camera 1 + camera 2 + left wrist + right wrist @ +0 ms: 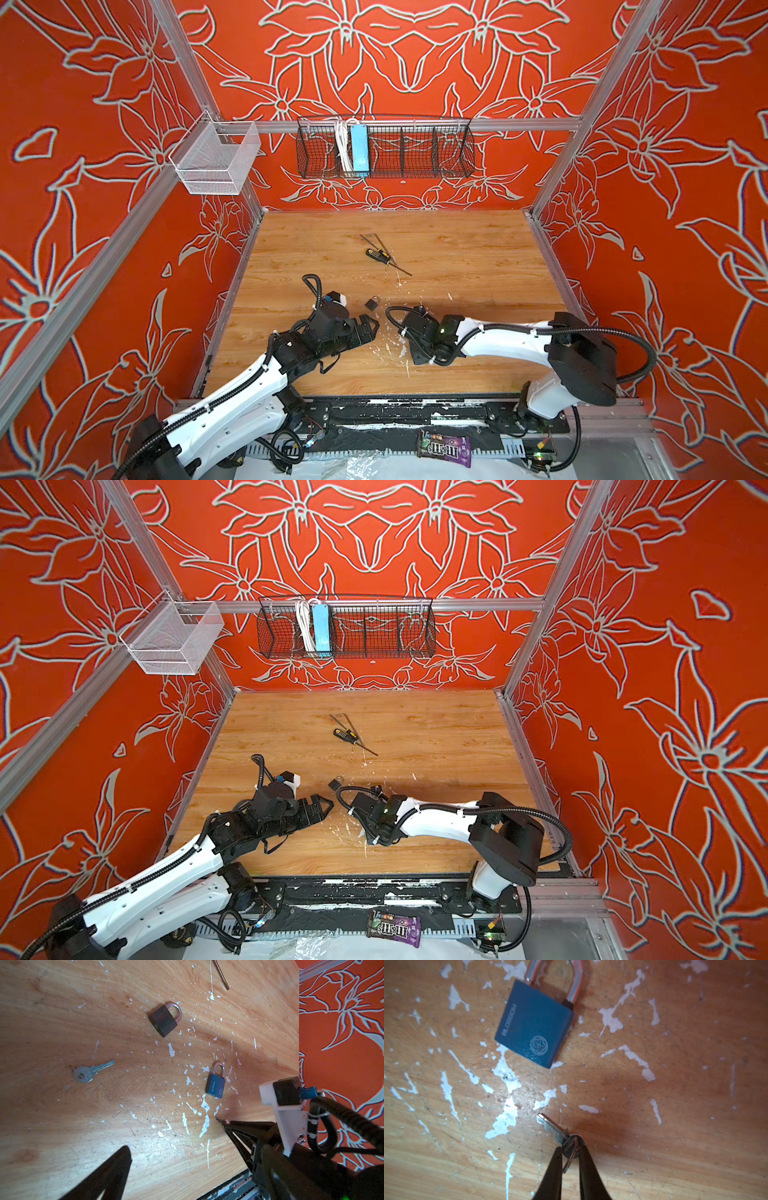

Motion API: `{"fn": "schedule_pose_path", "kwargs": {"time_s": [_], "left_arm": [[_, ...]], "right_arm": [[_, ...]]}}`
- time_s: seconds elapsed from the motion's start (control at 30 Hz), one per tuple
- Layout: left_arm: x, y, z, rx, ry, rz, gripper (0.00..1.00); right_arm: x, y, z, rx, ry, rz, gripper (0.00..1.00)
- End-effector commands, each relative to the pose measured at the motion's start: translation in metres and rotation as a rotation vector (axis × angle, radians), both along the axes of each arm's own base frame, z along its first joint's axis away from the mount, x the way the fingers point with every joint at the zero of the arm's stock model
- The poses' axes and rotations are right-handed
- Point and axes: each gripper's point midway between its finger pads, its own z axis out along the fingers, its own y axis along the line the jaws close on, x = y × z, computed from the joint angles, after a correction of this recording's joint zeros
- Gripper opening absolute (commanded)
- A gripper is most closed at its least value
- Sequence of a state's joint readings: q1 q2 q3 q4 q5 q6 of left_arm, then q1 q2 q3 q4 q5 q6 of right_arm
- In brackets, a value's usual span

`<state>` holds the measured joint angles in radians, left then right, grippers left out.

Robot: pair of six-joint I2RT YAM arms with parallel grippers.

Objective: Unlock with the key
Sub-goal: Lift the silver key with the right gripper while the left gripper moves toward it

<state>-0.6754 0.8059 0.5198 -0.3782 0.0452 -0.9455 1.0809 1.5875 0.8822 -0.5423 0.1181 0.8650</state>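
A blue padlock lies flat on the wooden table, its shackle pointing away from my right gripper. That gripper is closing on the round head of a small silver key, whose blade points toward the lock and stops a short way from it. In the left wrist view I see the blue padlock, a dark padlock and a loose second key. The dark padlock also shows in both top views, just beyond my open, empty left gripper. Both top views hide the blue padlock.
A screwdriver and an Allen key lie farther back on the table. A black wire basket and a white mesh basket hang on the back rails. A candy bag sits below the table's front edge.
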Motion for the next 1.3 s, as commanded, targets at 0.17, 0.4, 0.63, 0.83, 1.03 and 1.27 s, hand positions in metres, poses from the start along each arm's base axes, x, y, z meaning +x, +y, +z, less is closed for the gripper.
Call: {"fn": "schedule_pose_path", "kwargs": {"time_s": [0.17, 0.4, 0.63, 0.83, 1.03, 1.27], "left_arm": [[0.005, -0.009, 0.013, -0.026, -0.026, -0.019, 0.97], [0.006, -0.013, 0.02, -0.04, -0.032, -0.027, 0.97], [0.01, -0.02, 0.028, -0.086, -0.039, -0.023, 0.98], [0.014, -0.032, 0.035, -0.139, -0.046, -0.026, 0.98], [0.017, -0.041, 0.04, -0.156, -0.074, -0.01, 0.97], [0.019, -0.055, 0.042, -0.13, -0.109, -0.013, 0.98]], "right_arm": [[-0.005, -0.015, -0.004, -0.036, -0.007, -0.013, 0.14], [-0.007, -0.01, -0.006, 0.007, 0.007, -0.004, 0.07], [-0.007, 0.0, 0.001, 0.09, 0.0, 0.009, 0.0], [-0.003, 0.012, 0.011, 0.221, -0.002, -0.02, 0.0], [0.006, 0.014, 0.031, 0.32, -0.029, -0.068, 0.0], [0.019, 0.019, 0.064, 0.444, -0.058, -0.1, 0.0]]}}
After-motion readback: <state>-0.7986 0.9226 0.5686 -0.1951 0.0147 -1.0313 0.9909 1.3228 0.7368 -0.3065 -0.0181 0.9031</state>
